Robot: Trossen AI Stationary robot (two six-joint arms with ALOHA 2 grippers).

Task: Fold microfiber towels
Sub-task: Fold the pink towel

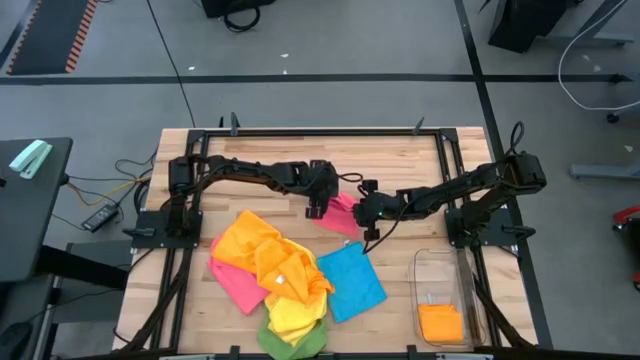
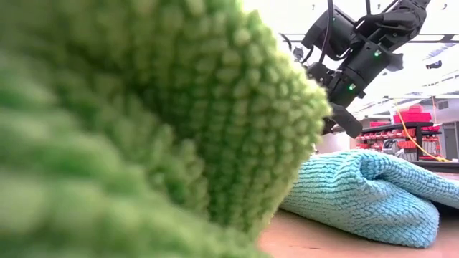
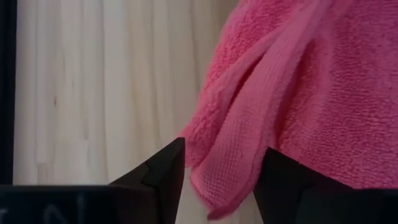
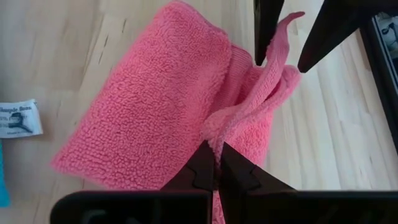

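A pink microfiber towel (image 1: 342,218), folded over, lies on the wooden table (image 1: 400,160) between my two grippers. My right gripper (image 4: 217,165) is shut on it on the towel's right side. My left gripper (image 3: 221,168) stands open at the towel's far left corner, one finger on either side of a raised flap (image 4: 287,28). Toward the near edge, several more towels lie in a pile: orange (image 1: 255,245), pink (image 1: 235,282), yellow (image 1: 290,312), green (image 1: 290,345) and blue (image 1: 350,282). My left gripper has the towel's corner flap (image 3: 233,155) standing up between its open fingers. The flap lies against one finger (image 4: 266,34), and the other finger (image 4: 323,37) stands apart from it. The fingers slant down from the table's left. My right gripper pinches a bunched fold at the towel's edge (image 4: 214,134) between its two fingertips. It comes slanting down from the table's right. Several layers seem gathered there. The towel's main part lies flat on the table.
A clear plastic bin (image 1: 425,270) stands at the near right with a folded orange towel (image 1: 440,322) in it. Black frame rails (image 1: 300,132) run along the table's sides. In the low view the green towel (image 2: 143,129) fills the foreground, with the blue towel (image 2: 373,193) behind it.
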